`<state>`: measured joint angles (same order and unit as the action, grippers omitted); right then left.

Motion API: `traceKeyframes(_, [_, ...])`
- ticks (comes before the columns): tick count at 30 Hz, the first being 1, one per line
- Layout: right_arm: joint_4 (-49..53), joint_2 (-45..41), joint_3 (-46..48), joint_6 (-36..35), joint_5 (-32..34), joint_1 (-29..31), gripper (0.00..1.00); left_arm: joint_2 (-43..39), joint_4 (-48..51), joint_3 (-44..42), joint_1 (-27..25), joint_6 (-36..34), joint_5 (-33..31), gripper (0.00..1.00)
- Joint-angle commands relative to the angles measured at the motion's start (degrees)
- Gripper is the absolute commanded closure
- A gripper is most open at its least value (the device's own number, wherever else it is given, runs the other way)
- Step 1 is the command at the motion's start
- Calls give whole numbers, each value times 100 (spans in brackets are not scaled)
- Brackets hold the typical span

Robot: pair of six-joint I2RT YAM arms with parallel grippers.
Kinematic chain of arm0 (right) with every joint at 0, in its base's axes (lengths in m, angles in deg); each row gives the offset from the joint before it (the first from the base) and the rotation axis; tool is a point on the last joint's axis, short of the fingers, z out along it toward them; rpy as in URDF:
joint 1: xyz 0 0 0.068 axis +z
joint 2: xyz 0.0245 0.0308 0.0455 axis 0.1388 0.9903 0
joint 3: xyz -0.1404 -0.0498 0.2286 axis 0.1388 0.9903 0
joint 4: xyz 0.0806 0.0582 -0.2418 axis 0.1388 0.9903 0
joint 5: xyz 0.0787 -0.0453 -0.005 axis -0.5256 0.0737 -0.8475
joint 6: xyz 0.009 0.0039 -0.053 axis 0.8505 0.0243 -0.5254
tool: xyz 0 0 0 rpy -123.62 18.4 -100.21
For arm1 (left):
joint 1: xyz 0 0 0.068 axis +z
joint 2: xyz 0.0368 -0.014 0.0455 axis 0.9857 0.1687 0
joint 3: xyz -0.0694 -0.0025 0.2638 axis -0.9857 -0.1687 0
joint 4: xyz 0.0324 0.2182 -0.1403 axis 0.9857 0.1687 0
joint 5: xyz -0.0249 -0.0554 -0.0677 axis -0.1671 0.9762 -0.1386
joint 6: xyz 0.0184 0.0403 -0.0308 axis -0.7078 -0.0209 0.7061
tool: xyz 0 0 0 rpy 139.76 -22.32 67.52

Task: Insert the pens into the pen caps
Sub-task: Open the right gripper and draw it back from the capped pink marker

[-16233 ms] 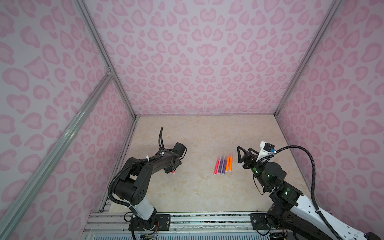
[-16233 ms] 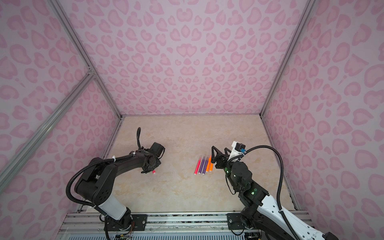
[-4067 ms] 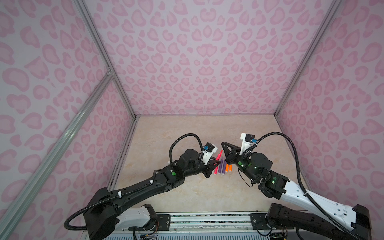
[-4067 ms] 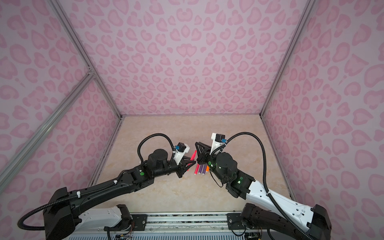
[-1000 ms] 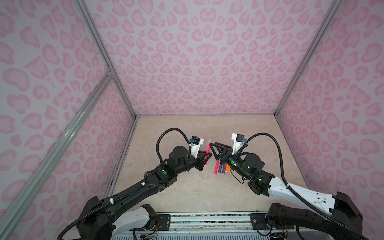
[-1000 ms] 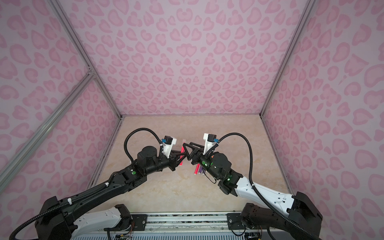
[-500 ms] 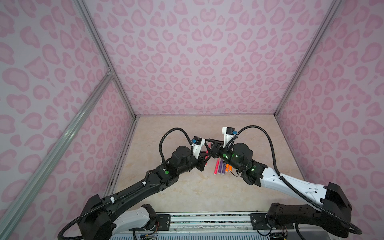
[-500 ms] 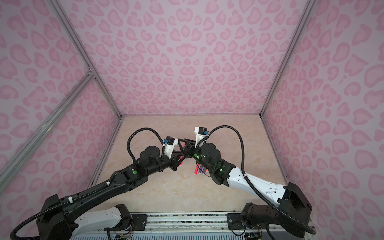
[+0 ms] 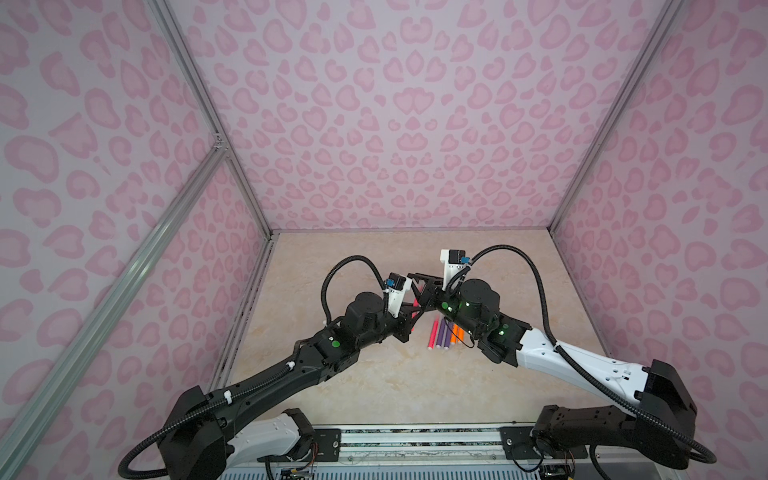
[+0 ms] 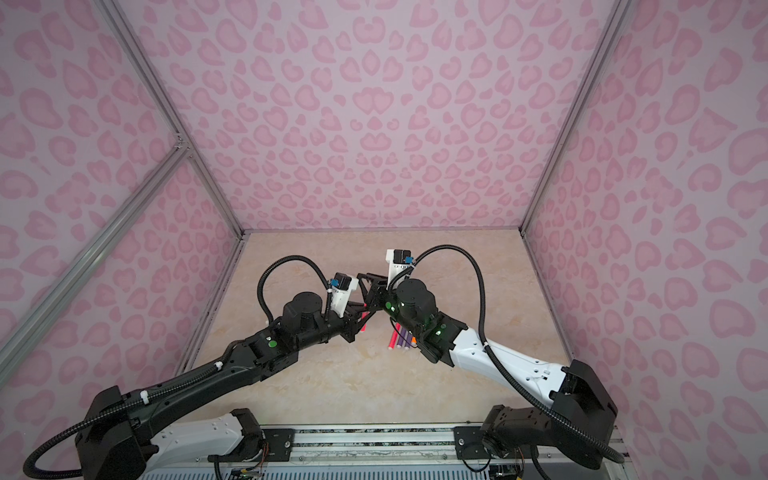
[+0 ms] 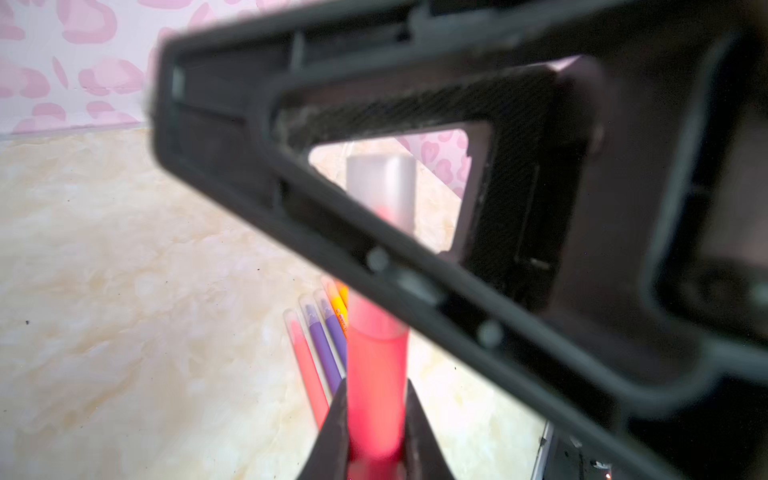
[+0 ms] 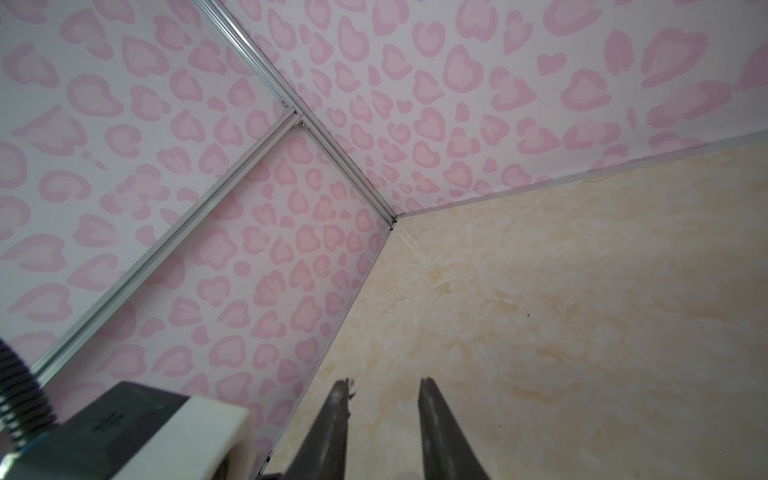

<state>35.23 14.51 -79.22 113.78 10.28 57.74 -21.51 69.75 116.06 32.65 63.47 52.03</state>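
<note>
left gripper (image 11: 376,384) is clamped on a red pen (image 11: 376,357), raised over the table (image 9: 374,386) mid-scene, with a clear cap (image 11: 380,183) over its tip. right gripper (image 12: 382,384) meets it there, jaws narrowly apart; whether they pinch the cap i cannot tell. other pens (image 9: 440,336) lie side by side on the table nearby.

Right gripper (image 12: 383,380) low in frame, dark fingers (image 12: 332,424) parted, only beige marbled tabletop (image 12: 582,311) in the gap. Pink heart-print walls (image 12: 249,270) beyond, aluminium frame rails (image 12: 187,217) meeting at the corner. Beside the fingers, blurred white-and-black block (image 12: 166,432) with ribbed black cable (image 12: 20,399).
</note>
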Motion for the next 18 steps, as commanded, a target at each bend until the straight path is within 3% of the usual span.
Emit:
traceKeyframes(1, [21,49,-58,-74,-39,-44,70,-12,-34,72,-4,-76,-36,96])
traceKeyframes(6, [52,56,-70,-55,-114,-45,72,-30,-41,74,-2,-72,-49,96])
traceKeyframes(11, [156,61,-108,-99,-87,-46,100,-30,-49,74,-5,-74,-39,96])
traceKeyframes(18, [-194,56,202,-24,-364,-45,100,-142,-187,-54,23,109,-157,96])
